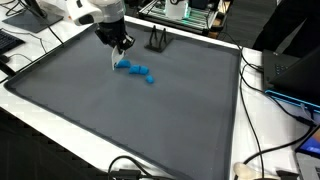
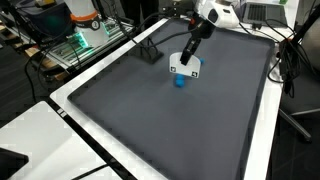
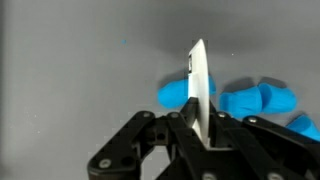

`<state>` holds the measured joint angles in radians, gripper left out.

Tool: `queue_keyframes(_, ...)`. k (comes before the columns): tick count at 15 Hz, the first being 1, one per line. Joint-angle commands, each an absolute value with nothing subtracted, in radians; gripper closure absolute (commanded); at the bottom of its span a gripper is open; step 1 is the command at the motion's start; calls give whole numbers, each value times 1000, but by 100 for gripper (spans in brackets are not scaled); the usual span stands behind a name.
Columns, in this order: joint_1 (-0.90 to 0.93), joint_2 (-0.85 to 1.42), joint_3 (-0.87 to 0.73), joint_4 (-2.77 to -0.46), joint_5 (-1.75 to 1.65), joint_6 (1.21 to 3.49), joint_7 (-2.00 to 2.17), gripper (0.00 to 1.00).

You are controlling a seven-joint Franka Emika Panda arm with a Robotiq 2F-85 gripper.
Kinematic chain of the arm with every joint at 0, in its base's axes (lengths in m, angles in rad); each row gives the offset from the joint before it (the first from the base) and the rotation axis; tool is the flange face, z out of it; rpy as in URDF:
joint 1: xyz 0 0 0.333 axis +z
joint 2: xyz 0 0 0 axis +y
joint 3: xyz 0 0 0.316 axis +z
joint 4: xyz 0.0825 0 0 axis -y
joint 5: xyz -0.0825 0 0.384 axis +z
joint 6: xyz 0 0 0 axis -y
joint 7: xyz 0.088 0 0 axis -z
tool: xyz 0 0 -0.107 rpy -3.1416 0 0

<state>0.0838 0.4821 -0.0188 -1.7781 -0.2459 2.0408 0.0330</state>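
My gripper is shut on a thin white card, held edge-on and upright between the jaws. In both exterior views the gripper hangs low over the dark grey mat with the white card pointing down. Several small blue blocks lie in a short row on the mat right by the card's lower edge. In the wrist view the blue blocks sit to either side of the card; whether the card touches them I cannot tell.
A small black stand sits near the mat's far edge. A white table border frames the mat. Cables and electronics lie beyond the border. A green-lit rack stands off to one side.
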Motion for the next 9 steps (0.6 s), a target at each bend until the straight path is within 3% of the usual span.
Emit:
queue_keyframes(1, 80, 505, -17, -1768, -255, 2046, 26, 98)
queue_keyframes(9, 85, 535, -20, -1759, -263, 2060, 31, 98)
